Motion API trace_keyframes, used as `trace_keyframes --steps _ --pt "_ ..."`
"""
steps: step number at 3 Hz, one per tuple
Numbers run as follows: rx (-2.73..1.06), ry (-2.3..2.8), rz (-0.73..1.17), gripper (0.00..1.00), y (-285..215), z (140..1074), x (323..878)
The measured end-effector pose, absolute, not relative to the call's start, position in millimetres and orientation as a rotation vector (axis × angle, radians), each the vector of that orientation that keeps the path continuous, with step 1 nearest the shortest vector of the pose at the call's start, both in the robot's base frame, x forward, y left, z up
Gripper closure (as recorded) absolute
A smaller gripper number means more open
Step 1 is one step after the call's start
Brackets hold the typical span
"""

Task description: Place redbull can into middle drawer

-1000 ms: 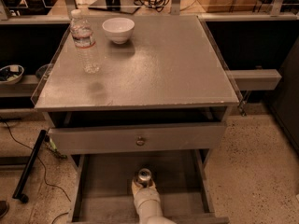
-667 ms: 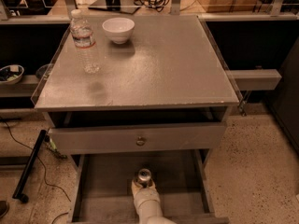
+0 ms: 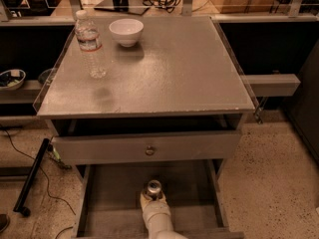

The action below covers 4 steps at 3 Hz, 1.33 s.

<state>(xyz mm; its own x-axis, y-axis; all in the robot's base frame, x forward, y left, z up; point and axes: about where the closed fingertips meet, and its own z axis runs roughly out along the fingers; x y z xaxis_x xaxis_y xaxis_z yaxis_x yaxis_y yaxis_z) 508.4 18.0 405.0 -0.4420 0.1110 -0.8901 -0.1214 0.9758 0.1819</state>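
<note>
The redbull can (image 3: 153,187) stands upright inside the open middle drawer (image 3: 112,200), near the centre of its bare floor; only its silver top shows clearly. My gripper (image 3: 153,195) comes in from the bottom edge on a white arm. Its cream fingers (image 3: 144,200) are opening around the can.
Above the open drawer is a partly open drawer's front with a round brass knob (image 3: 149,150). On the grey cabinet top (image 3: 184,68) stand a clear water bottle (image 3: 89,44) and a white bowl (image 3: 126,31). A black pole (image 3: 31,178) and cables lie on the floor to the left.
</note>
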Motion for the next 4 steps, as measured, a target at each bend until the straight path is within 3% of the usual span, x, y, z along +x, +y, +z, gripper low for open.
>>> trace_keyframes --steps 2,3,4 --pt "-0.007 2.012 0.263 0.07 18.0 405.0 508.4" --pt "-0.007 2.012 0.263 0.0 18.0 405.0 508.4" --pt "-0.007 2.012 0.263 0.0 18.0 405.0 508.4"
